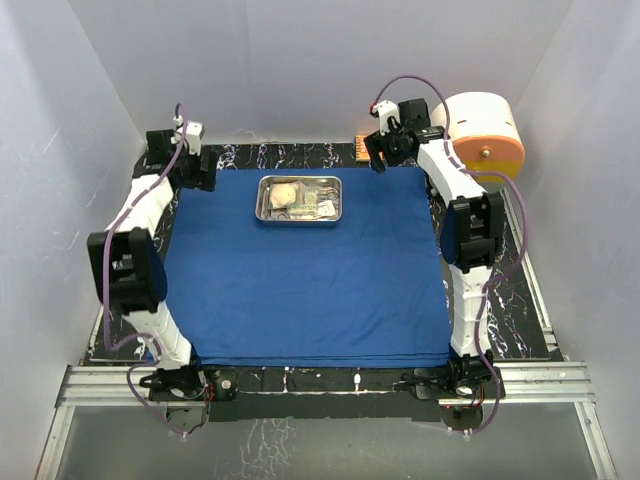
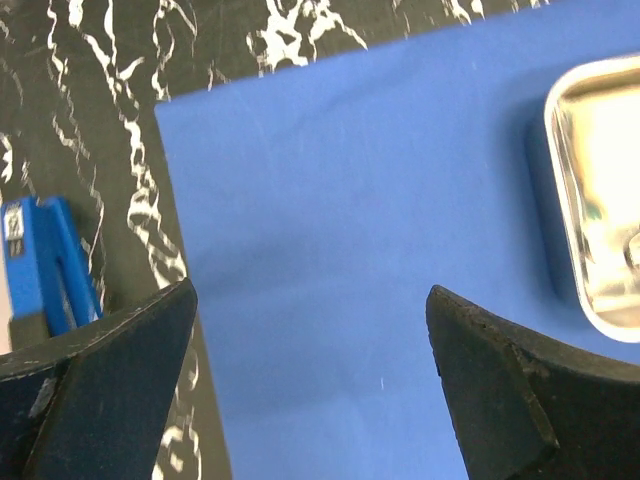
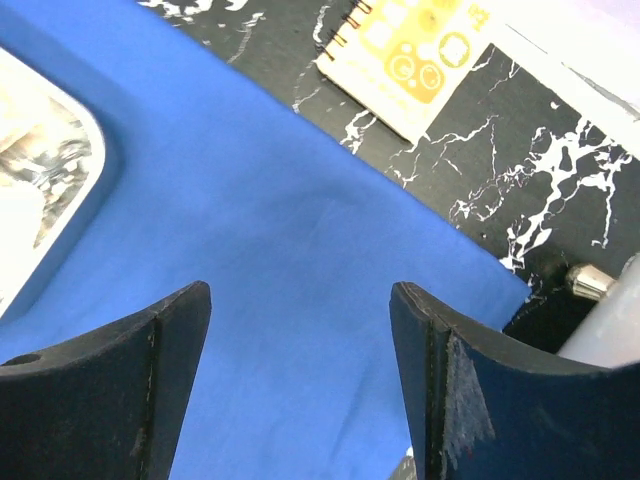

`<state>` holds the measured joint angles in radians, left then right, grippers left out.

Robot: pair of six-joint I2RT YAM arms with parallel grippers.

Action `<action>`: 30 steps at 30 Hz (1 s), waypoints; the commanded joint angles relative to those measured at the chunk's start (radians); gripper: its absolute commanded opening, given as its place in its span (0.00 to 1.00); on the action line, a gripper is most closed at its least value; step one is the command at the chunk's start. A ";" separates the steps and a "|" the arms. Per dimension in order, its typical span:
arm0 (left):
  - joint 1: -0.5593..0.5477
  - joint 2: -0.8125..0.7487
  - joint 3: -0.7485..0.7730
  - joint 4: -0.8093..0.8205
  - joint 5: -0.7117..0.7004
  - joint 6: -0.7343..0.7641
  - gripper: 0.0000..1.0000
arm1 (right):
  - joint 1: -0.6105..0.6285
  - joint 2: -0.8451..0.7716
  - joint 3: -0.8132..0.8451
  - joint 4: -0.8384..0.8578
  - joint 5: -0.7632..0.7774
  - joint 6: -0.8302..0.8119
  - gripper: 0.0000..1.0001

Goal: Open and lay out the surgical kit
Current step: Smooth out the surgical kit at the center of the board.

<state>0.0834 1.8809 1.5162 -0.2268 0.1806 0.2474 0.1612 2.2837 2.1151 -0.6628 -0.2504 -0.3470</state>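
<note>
The royal-blue cloth (image 1: pixel 300 270) lies spread flat over the table. The shiny steel tray (image 1: pixel 299 199) sits on it near the far edge, with packets and instruments inside. My left gripper (image 1: pixel 197 172) is open above the cloth's far left corner (image 2: pixel 300 200); the tray's edge (image 2: pixel 595 200) shows at the right of that view. My right gripper (image 1: pixel 378 158) is open above the cloth's far right corner (image 3: pixel 300 220); the tray (image 3: pixel 45 190) shows at the left of that view. Neither gripper holds anything.
A big cream-and-orange cylinder (image 1: pixel 488 130) stands at the back right. A small orange spiral-bound notebook (image 3: pixel 410 55) lies just behind the cloth's far right corner. A blue object (image 2: pixel 40 260) lies on the black marbled table (image 2: pixel 90 100) left of the cloth.
</note>
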 commanded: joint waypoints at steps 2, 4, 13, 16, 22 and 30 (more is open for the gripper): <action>0.023 -0.251 -0.242 -0.118 -0.016 0.135 0.99 | 0.035 -0.179 -0.143 -0.008 -0.029 -0.035 0.73; 0.037 -0.343 -0.345 -0.174 -0.017 0.190 0.98 | 0.044 -0.243 -0.223 -0.008 -0.029 -0.047 0.74; 0.149 -0.624 -0.645 -0.467 -0.006 0.436 0.98 | 0.060 -0.478 -0.605 -0.008 -0.035 -0.089 0.73; 0.215 -0.661 -0.683 -0.526 -0.003 0.500 0.98 | 0.059 -0.550 -0.703 0.008 -0.054 -0.073 0.73; 0.292 -0.698 -0.751 -0.583 0.003 0.569 0.98 | 0.060 -0.653 -0.903 0.074 -0.111 -0.042 0.73; 0.388 -0.733 -0.820 -0.619 -0.028 0.640 0.96 | 0.060 -0.627 -1.033 0.124 -0.153 -0.018 0.70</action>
<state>0.4313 1.1927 0.7265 -0.7971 0.1665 0.8207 0.2226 1.6436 1.0996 -0.6155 -0.3664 -0.3859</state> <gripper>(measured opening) 0.966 0.705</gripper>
